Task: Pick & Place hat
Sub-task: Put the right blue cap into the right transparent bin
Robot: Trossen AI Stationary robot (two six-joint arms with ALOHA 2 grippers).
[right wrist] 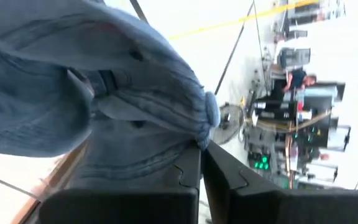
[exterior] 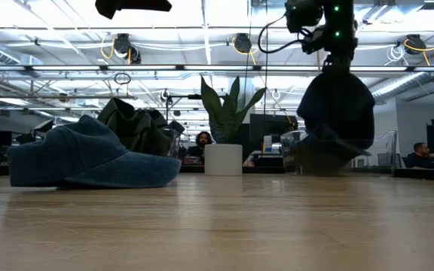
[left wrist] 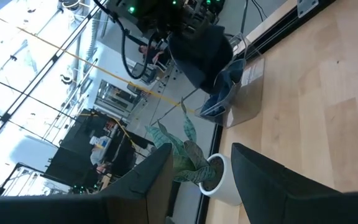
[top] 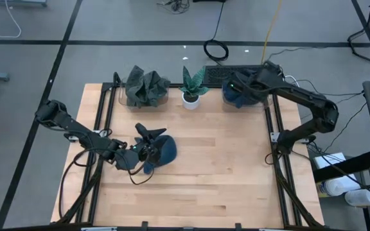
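A blue denim cap (top: 161,151) lies on the wooden table left of centre; in the low view it (exterior: 89,158) rests on its rim and brim. My left gripper (top: 148,136) hovers over it, open and empty, its fingers (left wrist: 148,171) spread. My right gripper (top: 241,86) is at the far right of the table, shut on a second dark blue cap (exterior: 337,113). That cap hangs over a clear bin (left wrist: 244,93). My right gripper pinches a bunched fold of the cap's denim (right wrist: 199,132) between its two shut fingers. It comes from above, as the low view shows. The cap (exterior: 336,105) hangs slack below the fingers, its lower part at or inside the clear bin.
A potted plant in a white pot (top: 191,90) stands at the far middle. A second clear bin with dark crumpled hats (top: 146,88) stands at the far left. Black rails (top: 105,109) run along both table sides. The near half of the table is bare wood.
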